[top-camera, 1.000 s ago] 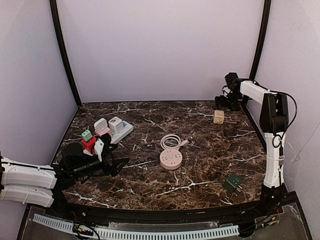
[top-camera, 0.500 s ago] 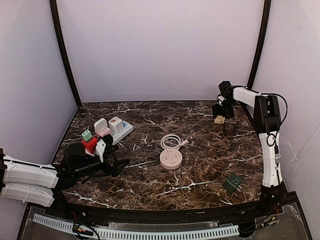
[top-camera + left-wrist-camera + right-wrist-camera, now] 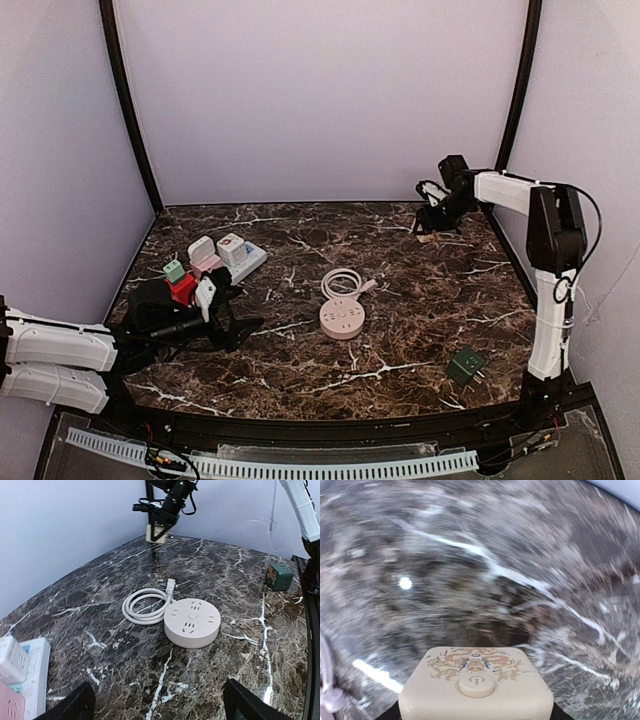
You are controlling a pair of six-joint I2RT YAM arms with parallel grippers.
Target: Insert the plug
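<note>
A round socket hub [image 3: 192, 622] sat mid-frame on the counter [image 3: 75, 597], its coiled cable [image 3: 145, 606] just left; a green adapter [image 3: 279, 576] lay upper right.

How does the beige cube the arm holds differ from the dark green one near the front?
The beige cube is pale with a round button; the green cube is dark, prongs showing. The beige cube is gripped by the right end effector at the far corner; the green cube lies free on the table. Both are small and boxy.
</note>
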